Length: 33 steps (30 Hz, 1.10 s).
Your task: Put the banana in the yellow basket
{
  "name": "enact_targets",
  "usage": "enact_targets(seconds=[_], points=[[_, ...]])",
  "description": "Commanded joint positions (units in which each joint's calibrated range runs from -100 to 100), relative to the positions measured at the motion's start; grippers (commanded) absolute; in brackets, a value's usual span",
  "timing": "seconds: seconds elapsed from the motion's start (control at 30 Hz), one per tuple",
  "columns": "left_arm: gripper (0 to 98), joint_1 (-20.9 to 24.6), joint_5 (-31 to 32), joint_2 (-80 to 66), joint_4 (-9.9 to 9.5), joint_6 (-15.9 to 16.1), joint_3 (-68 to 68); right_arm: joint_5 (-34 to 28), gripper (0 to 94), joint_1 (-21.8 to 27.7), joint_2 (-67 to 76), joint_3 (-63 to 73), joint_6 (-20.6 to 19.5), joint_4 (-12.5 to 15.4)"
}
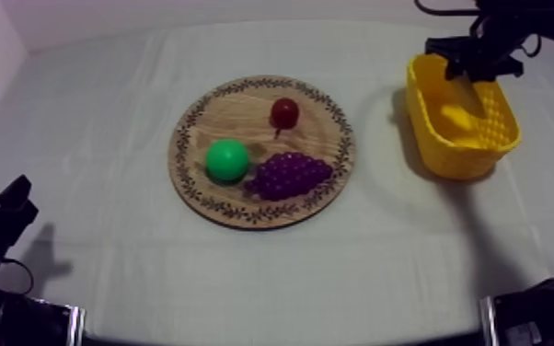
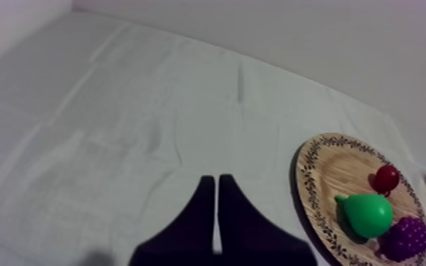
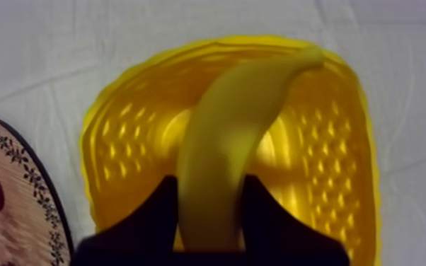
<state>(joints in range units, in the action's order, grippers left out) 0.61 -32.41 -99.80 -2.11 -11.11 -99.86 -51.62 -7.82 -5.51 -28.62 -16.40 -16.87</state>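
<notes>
At the right side of the worktop (image 1: 106, 120), the right tool (image 3: 209, 185) hangs over the yellow basket (image 3: 329, 170). It pinches the banana (image 3: 237, 120) between its two black fingers (image 3: 148, 223), and the fruit's far end points down into the basket's hollow. The left tool (image 2: 217, 182) sits low at its own side, pressed together on nothing. On the wooden board (image 1: 235, 106) lie a green pear (image 1: 227, 159), purple grapes (image 1: 288, 175) and a small red fruit (image 1: 285, 112).
</notes>
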Motion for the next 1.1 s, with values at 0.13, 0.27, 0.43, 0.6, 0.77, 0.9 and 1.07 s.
enact_targets(seconds=[0.13, 0.27, 0.43, 0.6, 0.77, 0.9, 1.07], points=[[0.1, 0.0, 0.0, -0.03, -0.02, 0.0, -0.03, 0.97, 17.0, 0.15, -2.81, -0.97, -0.96, -0.96], [0.1, 0.0, 0.0, -0.03, -0.02, 0.0, -0.03, 1.98, 17.0, 0.38, -4.67, -1.64, -1.5, -1.53], [0.1, 0.0, 0.0, -0.03, -0.02, 0.0, -0.03, 3.34, 18.9, 0.27, -6.25, -3.22, -2.69, -2.78], [0.1, 0.0, 0.0, -0.03, -0.02, 0.0, -0.03, 4.28, 31.0, 0.24, -6.82, -4.3, -3.45, -3.48], [0.1, 0.0, 0.0, -0.03, -0.02, 0.0, -0.03, 4.58, 36.5, 0.28, -6.61, -4.88, -3.84, -3.79], [0.1, 0.0, 0.0, -0.03, -0.02, 0.0, -0.03, 4.6, 38.2, 0.27, -6.28, -5.1, -3.98, -3.94], [0.1, 0.0, 0.0, -0.03, -0.02, 0.0, -0.03, 4.69, 27.5, 0.37, -5.59, -4.94, -3.06, -3.2]])
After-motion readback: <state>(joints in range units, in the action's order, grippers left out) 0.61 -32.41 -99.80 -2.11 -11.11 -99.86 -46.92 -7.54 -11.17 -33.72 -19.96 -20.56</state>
